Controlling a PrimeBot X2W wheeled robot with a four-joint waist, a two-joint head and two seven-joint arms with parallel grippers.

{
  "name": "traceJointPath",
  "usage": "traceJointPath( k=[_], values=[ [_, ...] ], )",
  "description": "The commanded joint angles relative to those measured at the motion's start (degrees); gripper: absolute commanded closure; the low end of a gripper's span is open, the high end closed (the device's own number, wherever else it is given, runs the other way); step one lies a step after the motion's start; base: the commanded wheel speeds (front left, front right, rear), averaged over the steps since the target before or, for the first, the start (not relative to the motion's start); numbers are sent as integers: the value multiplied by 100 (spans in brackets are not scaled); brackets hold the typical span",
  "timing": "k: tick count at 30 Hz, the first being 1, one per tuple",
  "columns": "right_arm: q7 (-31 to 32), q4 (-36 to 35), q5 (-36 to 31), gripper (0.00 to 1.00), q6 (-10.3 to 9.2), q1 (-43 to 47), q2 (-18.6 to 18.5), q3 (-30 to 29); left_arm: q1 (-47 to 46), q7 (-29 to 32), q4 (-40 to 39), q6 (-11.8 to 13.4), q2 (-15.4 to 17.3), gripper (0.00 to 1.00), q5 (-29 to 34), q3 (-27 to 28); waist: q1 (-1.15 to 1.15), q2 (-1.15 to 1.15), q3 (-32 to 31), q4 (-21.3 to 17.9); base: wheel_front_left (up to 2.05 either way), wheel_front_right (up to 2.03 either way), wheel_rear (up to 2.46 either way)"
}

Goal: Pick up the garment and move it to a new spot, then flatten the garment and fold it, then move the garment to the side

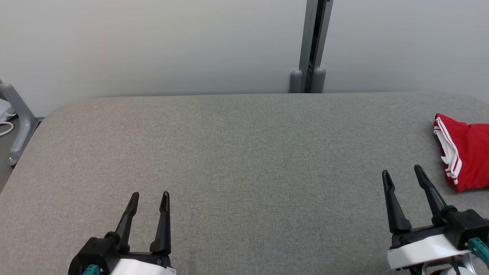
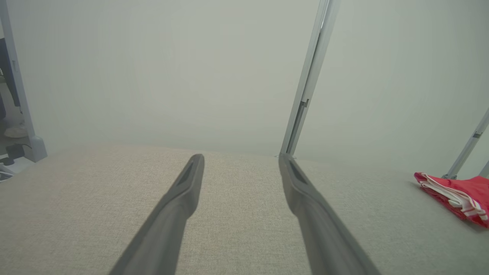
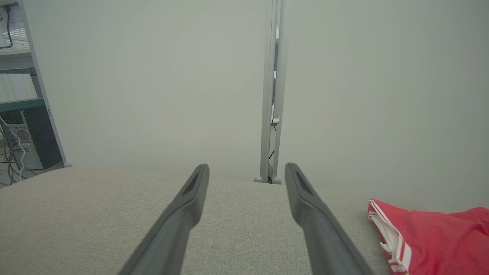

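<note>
You have a red fabric garment [image 1: 468,152] with white striped trim (folded into a compact bundle) lying on the grey fabric-covered surface [image 1: 244,152]. It sits just beyond your right hand [image 1: 402,170] and to its outer right, near its fingers but not touching them. That hand's two dark fingers stand apart. Your left hand [image 1: 149,195], well apart from the right hand across the surface, is likewise spread.

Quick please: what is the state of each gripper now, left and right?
Left gripper: open, holding nothing, above the grey table.
Right gripper: open, holding nothing, beside the red garment, not touching it.
</note>
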Motion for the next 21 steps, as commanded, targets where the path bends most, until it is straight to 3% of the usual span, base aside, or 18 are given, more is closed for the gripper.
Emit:
traceJointPath(
  k=[1,10,11,15,21],
  values=[
    [-26,25,-3,0,-3,-1,-14,0,11,-6,-3,-31,24,0,-38,24,0,0,3,4,0,0,0],
    [-26,32,-3,0,-3,3,-19,20,7,-6,1,1,24,0,-267,76,0,0,22,23,0,0,0],
    [0,17,2,100,0,0,3,20,1,1,2,-19,-1,100,-257,53,0,0,23,23,0,0,0],
    [14,219,0,100,0,142,54,41,112,20,207,-16,-27,100,-269,24,0,0,25,23,0,0,0],
    [252,317,656,100,0,69,62,-153,-37,153,334,-65,-26,100,-866,32,0,0,30,-1,0,0,0]
  ],
)
